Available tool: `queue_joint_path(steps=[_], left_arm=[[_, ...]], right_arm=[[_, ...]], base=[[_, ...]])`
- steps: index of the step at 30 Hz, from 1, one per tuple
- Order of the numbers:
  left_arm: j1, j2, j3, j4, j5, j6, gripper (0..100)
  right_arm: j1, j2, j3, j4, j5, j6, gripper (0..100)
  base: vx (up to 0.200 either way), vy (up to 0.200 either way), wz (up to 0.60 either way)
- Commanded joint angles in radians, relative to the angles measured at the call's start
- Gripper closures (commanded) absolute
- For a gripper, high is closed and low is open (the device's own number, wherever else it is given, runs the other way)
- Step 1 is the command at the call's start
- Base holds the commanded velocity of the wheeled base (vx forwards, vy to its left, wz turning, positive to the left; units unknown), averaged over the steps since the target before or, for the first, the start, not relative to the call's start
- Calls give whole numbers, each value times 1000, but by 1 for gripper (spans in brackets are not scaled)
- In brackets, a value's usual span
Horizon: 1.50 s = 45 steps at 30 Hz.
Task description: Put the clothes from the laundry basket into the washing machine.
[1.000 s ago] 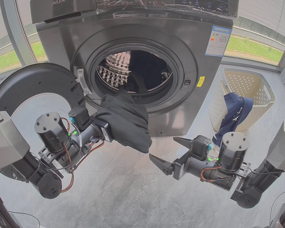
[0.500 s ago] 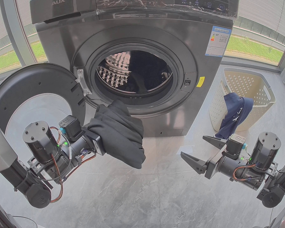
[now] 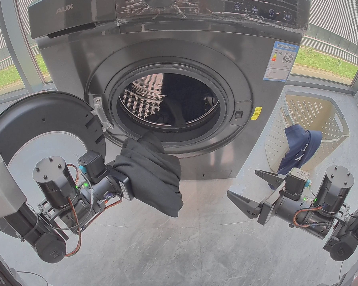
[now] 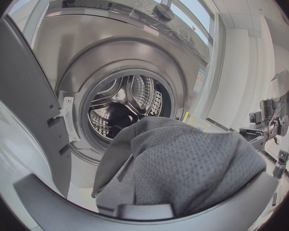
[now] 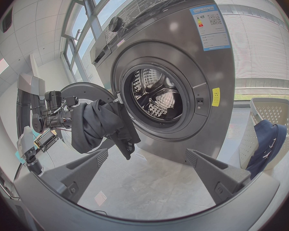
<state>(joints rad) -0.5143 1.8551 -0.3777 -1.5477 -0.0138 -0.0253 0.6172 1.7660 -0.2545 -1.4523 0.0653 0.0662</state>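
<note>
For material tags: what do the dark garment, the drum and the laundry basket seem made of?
Dark garment: matte knit fabric, apparently mesh; fine pitted weave, soft folds.
Drum: shiny metal, probably stainless steel; mirror glints, embossed perforated wall.
Laundry basket: cream, likely moulded plastic; rigid walls with regular cutouts.

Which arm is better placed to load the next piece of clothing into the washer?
Left: the left gripper is shut on the black garment right by the open drum; the right gripper is open, empty, short of the blue garment on the basket.

Tall windows [image 5: 114, 2] with green grass [image 3: 326, 62] outside light a grey marbled floor [image 3: 211, 243] and white panelled ceiling [image 4: 244, 4].
</note>
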Motion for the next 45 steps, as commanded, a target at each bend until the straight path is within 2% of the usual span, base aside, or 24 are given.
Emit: queue_joint_path(steps=[1, 3, 16, 25, 34, 37, 45], left_arm=[[3, 33, 0, -2, 5, 25, 100], [3, 33, 2, -2, 5, 31, 100], [0, 30, 16, -2, -2, 28, 100], [-1, 32, 14, -2, -2, 31, 100], [-7, 33, 19, -2, -3, 31, 100], [-7, 33, 17, -2, 0, 39, 100], [-7, 33, 17, -2, 0, 36, 100]], right_arm=[[2, 10, 0, 0, 1, 0, 0], [2, 10, 0, 0, 1, 0, 0], [4, 23, -3, -2, 1, 0, 0], [6, 23, -2, -2, 1, 0, 0], [6, 23, -2, -2, -1, 1, 0], [7, 23, -2, -2, -1, 1, 0], [6, 21, -2, -2, -1, 1, 0]], base=[[0, 200, 0], [0, 0, 0], [0, 0, 0], [200, 0, 0], [0, 0, 0], [0, 0, 0], [0, -150, 0]])
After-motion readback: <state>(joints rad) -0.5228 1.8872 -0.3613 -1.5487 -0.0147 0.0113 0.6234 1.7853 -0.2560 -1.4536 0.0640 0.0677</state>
